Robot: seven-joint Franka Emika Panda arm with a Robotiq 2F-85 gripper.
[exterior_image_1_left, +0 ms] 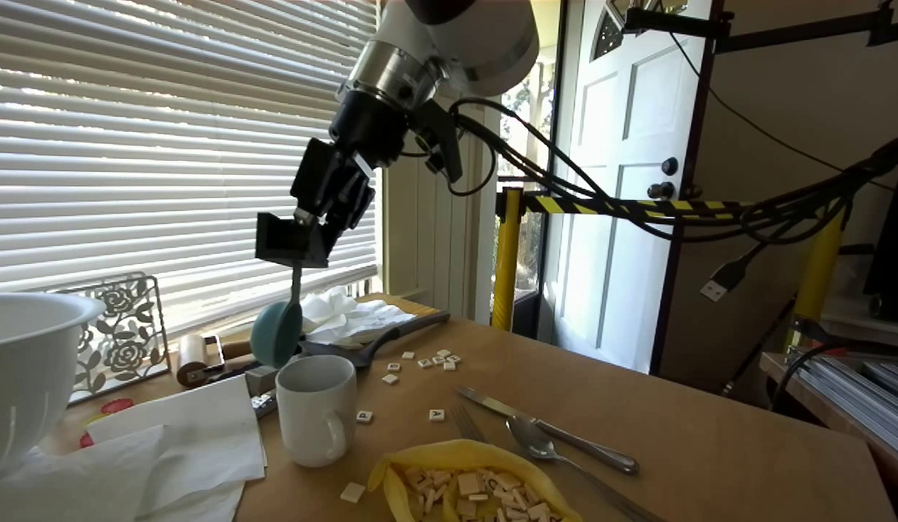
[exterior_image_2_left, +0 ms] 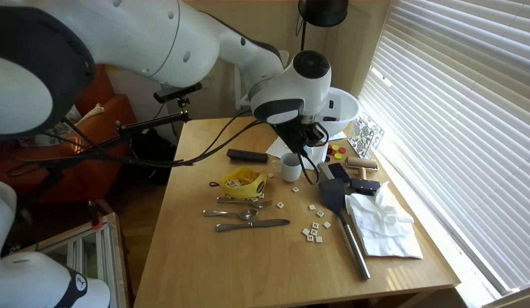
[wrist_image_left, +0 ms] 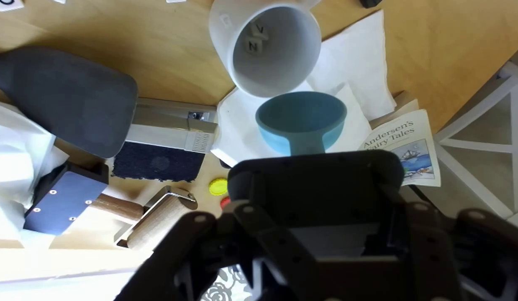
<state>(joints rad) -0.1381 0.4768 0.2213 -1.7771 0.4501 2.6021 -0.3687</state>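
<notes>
My gripper (exterior_image_1_left: 304, 225) is shut on a black block (wrist_image_left: 315, 186) that carries a teal ladle (exterior_image_1_left: 276, 335). The ladle's bowl hangs down from it. In the wrist view the bowl (wrist_image_left: 301, 121) shows nothing in it, beside the rim of the white mug (wrist_image_left: 265, 52). The mug stands upright and has letter tiles (wrist_image_left: 255, 45) inside; it also shows in both exterior views (exterior_image_1_left: 315, 413) (exterior_image_2_left: 290, 167). The gripper (exterior_image_2_left: 305, 139) hides most of the ladle in an exterior view. A yellow banana-shaped pouch (exterior_image_2_left: 250, 191) full of letter tiles lies near the mug.
A black spatula (exterior_image_2_left: 333, 196), napkins (exterior_image_2_left: 387, 229), a roller (exterior_image_2_left: 361, 163) and a stapler (wrist_image_left: 171, 136) lie by the window. Cutlery (exterior_image_2_left: 253, 223) and loose letter tiles (exterior_image_2_left: 315, 225) lie mid-table. A white bowl (exterior_image_1_left: 28, 370), metal rack (exterior_image_1_left: 126, 333) and dark case (exterior_image_2_left: 247, 155) stand around.
</notes>
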